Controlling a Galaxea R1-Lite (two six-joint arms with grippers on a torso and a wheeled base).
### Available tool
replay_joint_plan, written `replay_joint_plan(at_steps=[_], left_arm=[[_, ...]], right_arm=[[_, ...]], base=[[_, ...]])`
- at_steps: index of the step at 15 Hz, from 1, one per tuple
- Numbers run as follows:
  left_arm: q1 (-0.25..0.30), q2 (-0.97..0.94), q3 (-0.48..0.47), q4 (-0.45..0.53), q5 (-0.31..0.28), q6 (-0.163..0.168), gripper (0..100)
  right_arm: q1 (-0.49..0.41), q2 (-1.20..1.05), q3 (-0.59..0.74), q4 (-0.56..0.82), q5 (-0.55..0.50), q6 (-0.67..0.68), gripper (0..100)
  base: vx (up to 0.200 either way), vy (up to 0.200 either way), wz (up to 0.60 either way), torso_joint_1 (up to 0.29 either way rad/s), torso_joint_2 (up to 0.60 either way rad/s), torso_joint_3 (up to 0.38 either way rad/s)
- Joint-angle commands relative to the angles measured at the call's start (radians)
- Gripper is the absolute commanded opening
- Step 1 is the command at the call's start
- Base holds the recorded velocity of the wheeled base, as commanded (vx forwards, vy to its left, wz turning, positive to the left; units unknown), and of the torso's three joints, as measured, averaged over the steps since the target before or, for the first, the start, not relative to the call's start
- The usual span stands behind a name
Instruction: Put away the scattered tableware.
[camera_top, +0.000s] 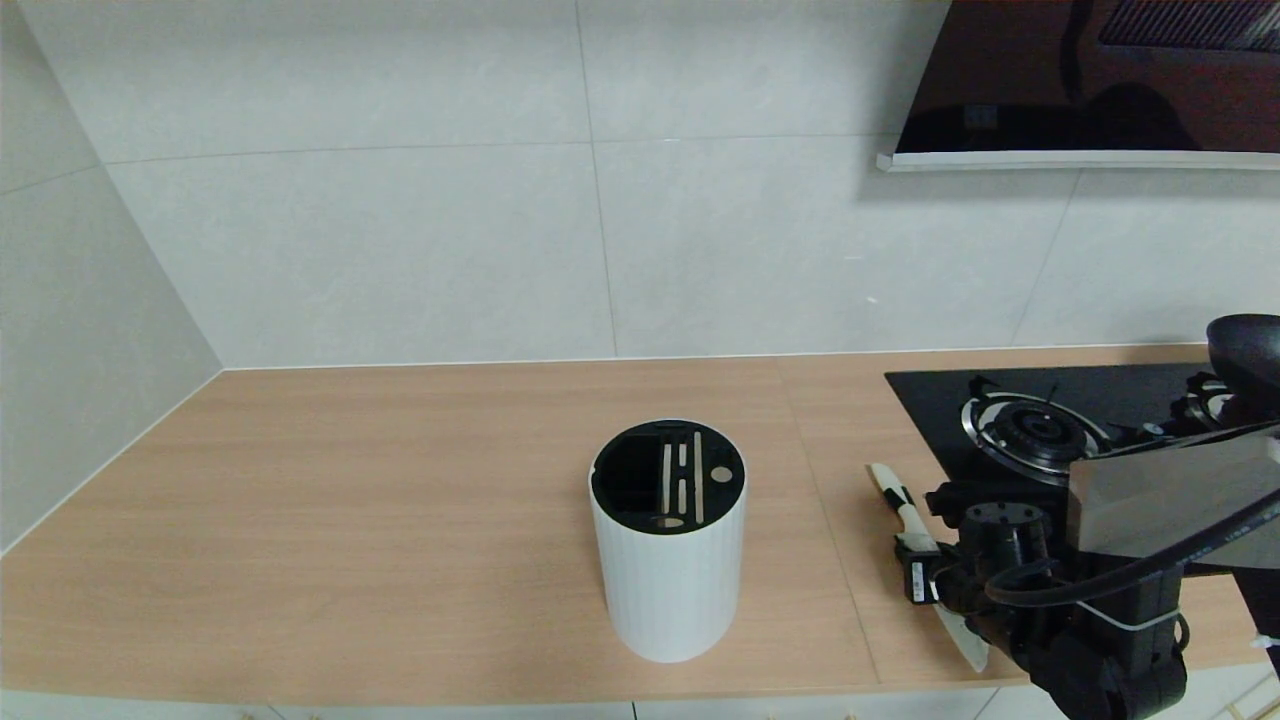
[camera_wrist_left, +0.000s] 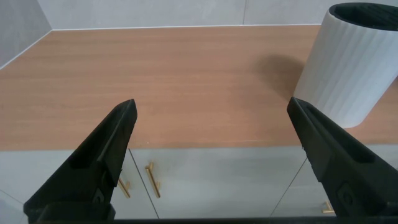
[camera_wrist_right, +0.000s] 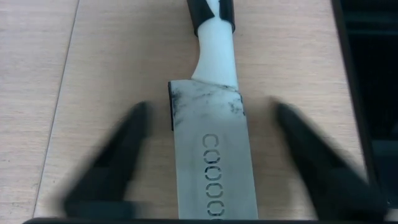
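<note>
1. The knife (camera_top: 905, 515) is laid flat on the counter (camera_top: 400, 500), handle toward the wall, just beside the stove (camera_top: 1030, 430); the slotted holder (camera_top: 668, 540) stands upright, well apart.
2. The right gripper (camera_wrist_right: 211, 168) is half open and closing over the blade, nothing gripped; the left gripper (camera_wrist_left: 211, 112) is spread and empty, near the holder.
3. The thin, flat blade could be pinched poorly and pushed toward the stove; a tilted grasp might jam at the narrow slots.

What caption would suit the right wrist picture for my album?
The half-open right gripper straddles a white-handled knife lying on the wooden counter.
</note>
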Motion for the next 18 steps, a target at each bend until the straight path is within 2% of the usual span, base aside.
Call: replay_joint_plan(at_steps=[1, 7, 11, 16, 18], left_arm=[[0.0, 0.002, 0.0, -0.001, 0.0, 0.0, 100], [0.0, 0.002, 0.0, 0.0, 0.0, 0.0, 100], [0.0, 0.002, 0.0, -0.001, 0.0, 0.0, 100], [0.0, 0.002, 0.0, -0.001, 0.0, 0.0, 100], [0.0, 0.002, 0.0, -0.001, 0.0, 0.0, 100]], right_arm=[[0.001, 0.003, 0.004, 0.002, -0.001, -0.001, 0], [0.001, 0.001, 0.004, 0.002, -0.001, -0.004, 0], [0.002, -0.099, 0.033, 0.015, -0.001, -0.004, 0], [0.005, -0.375, 0.066, 0.219, 0.002, 0.0, 0], [0.017, -0.576, 0.066, 0.392, 0.016, 0.002, 0]], base=[[0.0, 0.0, 0.0, 0.0, 0.0, 0.0], [0.0, 0.0, 0.0, 0.0, 0.0, 0.0], [0.0, 0.0, 0.0, 0.0, 0.0, 0.0], [0.0, 0.0, 0.0, 0.0, 0.0, 0.0], [0.0, 0.0, 0.0, 0.0, 0.0, 0.0]])
